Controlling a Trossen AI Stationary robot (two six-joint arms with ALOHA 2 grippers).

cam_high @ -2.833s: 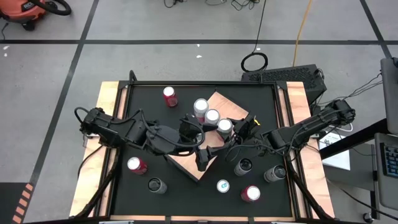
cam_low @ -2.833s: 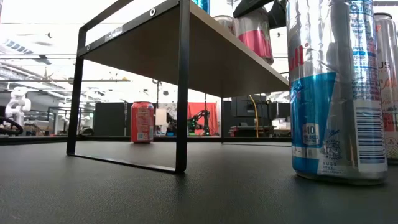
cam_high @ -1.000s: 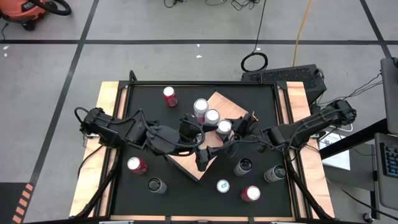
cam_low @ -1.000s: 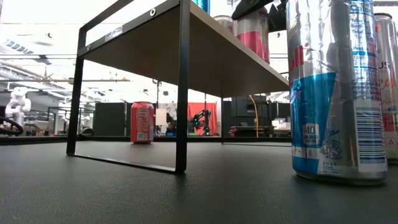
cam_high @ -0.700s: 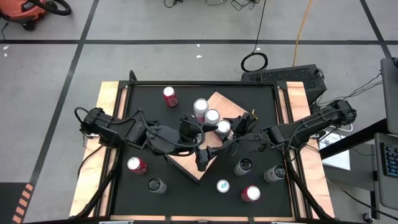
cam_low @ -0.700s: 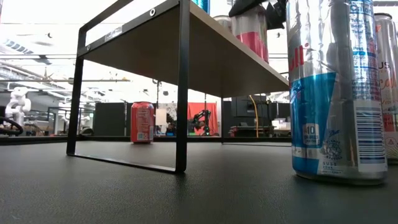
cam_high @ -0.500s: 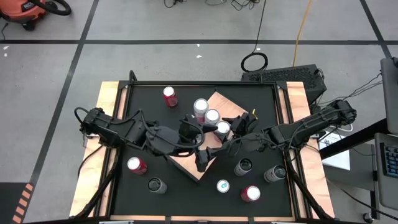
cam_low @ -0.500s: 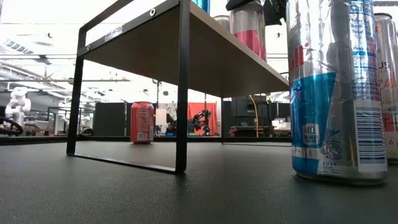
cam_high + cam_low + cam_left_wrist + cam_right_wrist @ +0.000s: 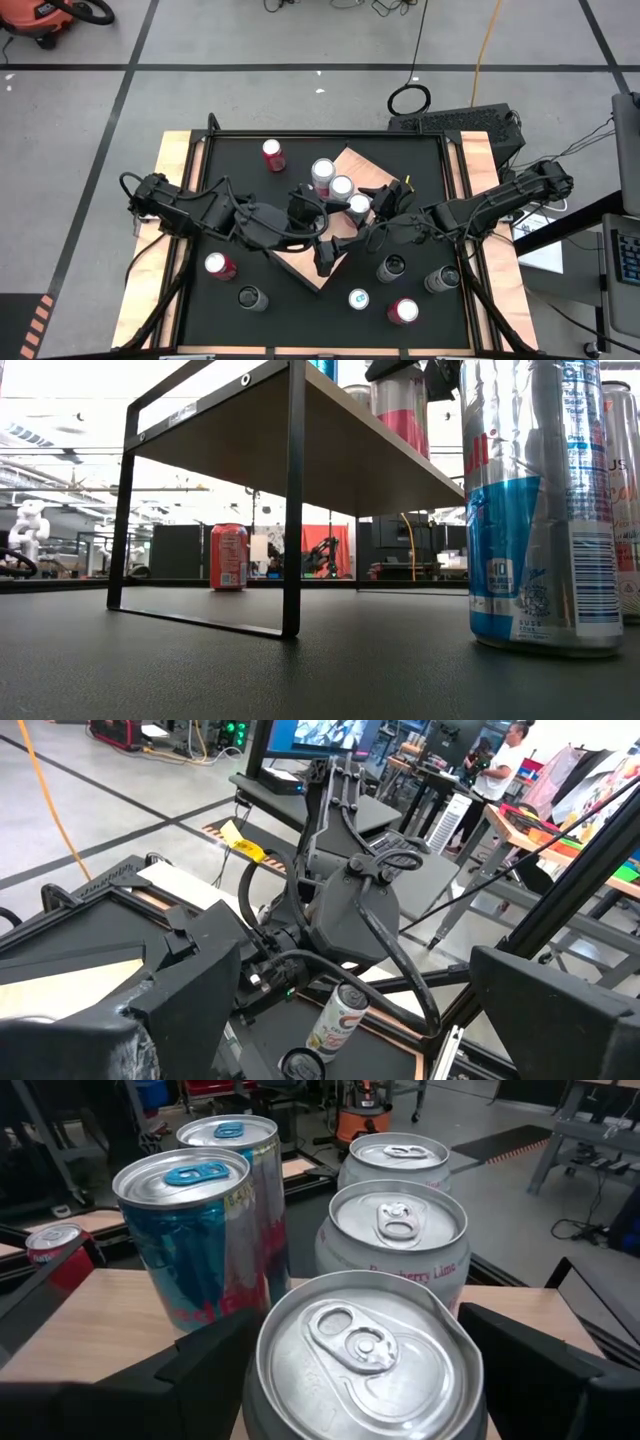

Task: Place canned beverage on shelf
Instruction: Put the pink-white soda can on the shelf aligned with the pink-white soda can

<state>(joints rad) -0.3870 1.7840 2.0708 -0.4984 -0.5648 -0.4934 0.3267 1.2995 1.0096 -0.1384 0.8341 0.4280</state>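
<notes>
The shelf (image 9: 312, 262) is a tan board on black legs (image 9: 292, 510), set at a slant mid-table. My right gripper (image 9: 372, 206) reaches in from the table's right and is shut on a silver-topped, pink-sided canned beverage (image 9: 365, 1350) over the shelf's right part. The same can (image 9: 400, 405) looks upright in the low view, where the board's edge hides its bottom. Other cans (image 9: 322, 172) (image 9: 341, 187) stand in a row on the shelf beyond it, one of them a blue can (image 9: 195, 1230). My left gripper (image 9: 325, 260) hangs open above the shelf's near corner, holding nothing. My right gripper has the can's upper side wall (image 9: 262, 1385), just under the rim, between its two fingers (image 9: 210, 1360), one on each side. The fingers come nearly level from the table's right, slanting slightly down. The can stands upright; whether it rests on the board I cannot tell.
Loose cans stand on the black tabletop: a red one (image 9: 273, 153) at the far side, a red (image 9: 220, 264) and a dark one (image 9: 252, 297) at the near left, and several at the near right (image 9: 391, 267) (image 9: 359, 298) (image 9: 404, 310) (image 9: 442, 278).
My right gripper has edged toward the table's left with the can, closer to the row on the shelf. The can, slightly tilted a second ago, now stands upright.
</notes>
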